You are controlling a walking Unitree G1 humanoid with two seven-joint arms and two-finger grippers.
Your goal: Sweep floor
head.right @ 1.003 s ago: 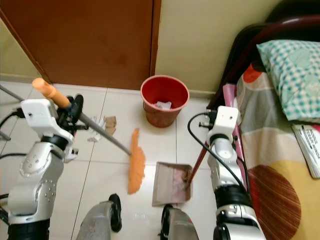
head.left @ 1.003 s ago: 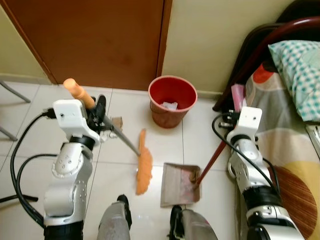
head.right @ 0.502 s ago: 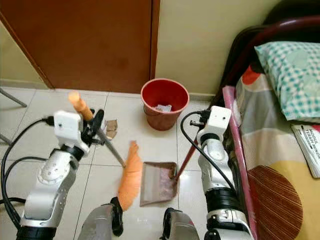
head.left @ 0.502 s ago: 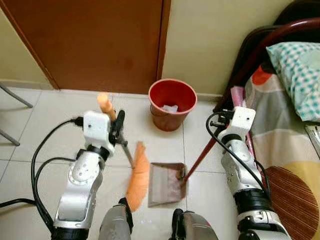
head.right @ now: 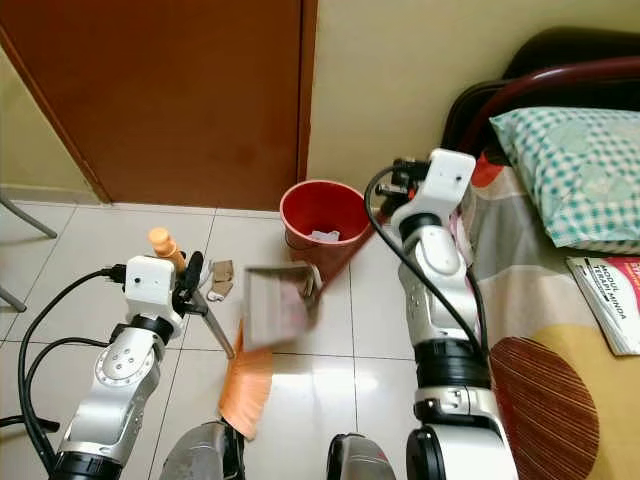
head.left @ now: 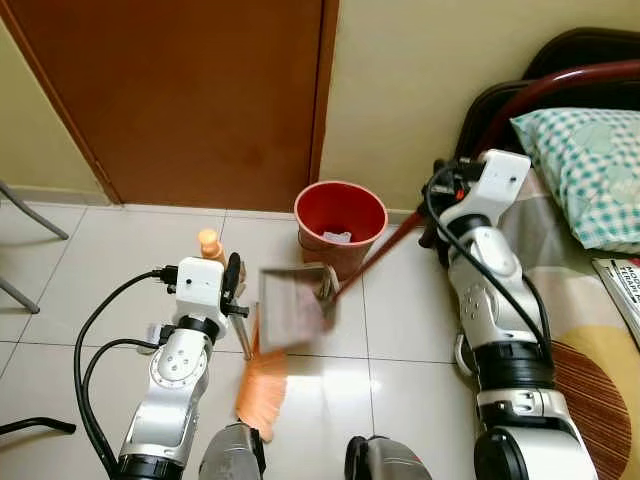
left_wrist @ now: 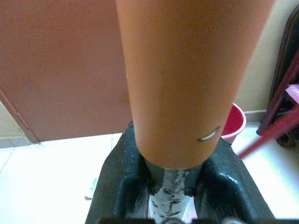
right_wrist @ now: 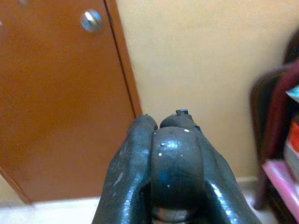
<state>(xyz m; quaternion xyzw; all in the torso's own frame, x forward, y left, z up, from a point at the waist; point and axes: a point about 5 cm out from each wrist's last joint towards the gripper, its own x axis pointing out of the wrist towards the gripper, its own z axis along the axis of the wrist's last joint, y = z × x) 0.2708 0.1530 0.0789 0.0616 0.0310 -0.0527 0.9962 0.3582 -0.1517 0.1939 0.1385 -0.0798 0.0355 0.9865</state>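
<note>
Arms bend at both sides of the frame. The right gripper, upper right, has jaws clenched on the dustpan's red handle, lifting the pan at centre beside the red bucket. The left gripper, lower left, grasps the broom. Open tile floor lies between the bucket and the bed.
</note>
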